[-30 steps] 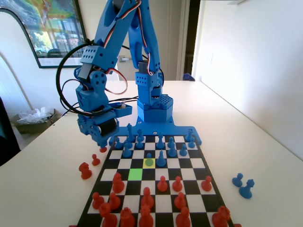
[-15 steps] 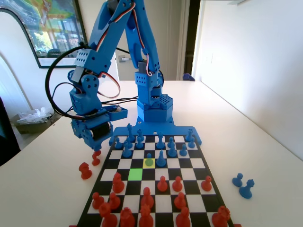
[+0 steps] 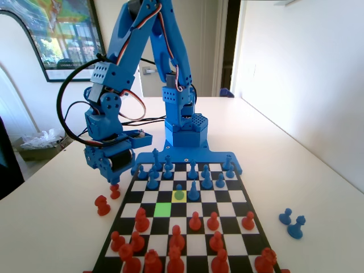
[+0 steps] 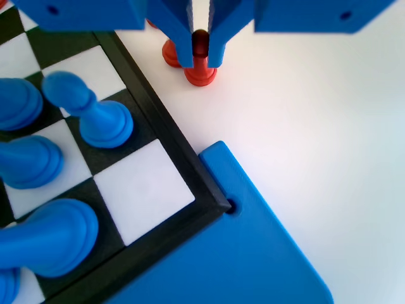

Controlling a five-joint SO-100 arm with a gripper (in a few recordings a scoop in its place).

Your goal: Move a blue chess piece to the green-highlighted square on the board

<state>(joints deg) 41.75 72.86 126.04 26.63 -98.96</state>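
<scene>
**A:** Where have you got the jaws?

**B:** Your gripper [image 4: 200, 49] hangs off the board's [image 3: 242, 195] left edge in the fixed view, over the white counter [image 3: 296, 165]. In the wrist view the jaws sit on either side of a red pawn [image 4: 200, 66] whose base rests on the counter; a second red piece [image 4: 169, 54] stands just behind it. The jaws look closed against the pawn's head, though you can't tell for certain whether they press it.

**A:** And the piece you're meant to move?

**B:** The blue chess piece [image 3: 179, 193] stands on the yellow-highlighted square [image 3: 174, 195], well apart from your gripper. The green-highlighted square [image 3: 162, 209] lies diagonally next to it, one row nearer the camera and one column left, with nothing on it.

**A:** Anything else off the board?

**B:** Two red pieces [image 3: 103, 205] on the counter at left, two blue pieces [image 3: 291, 222] at right.
</scene>
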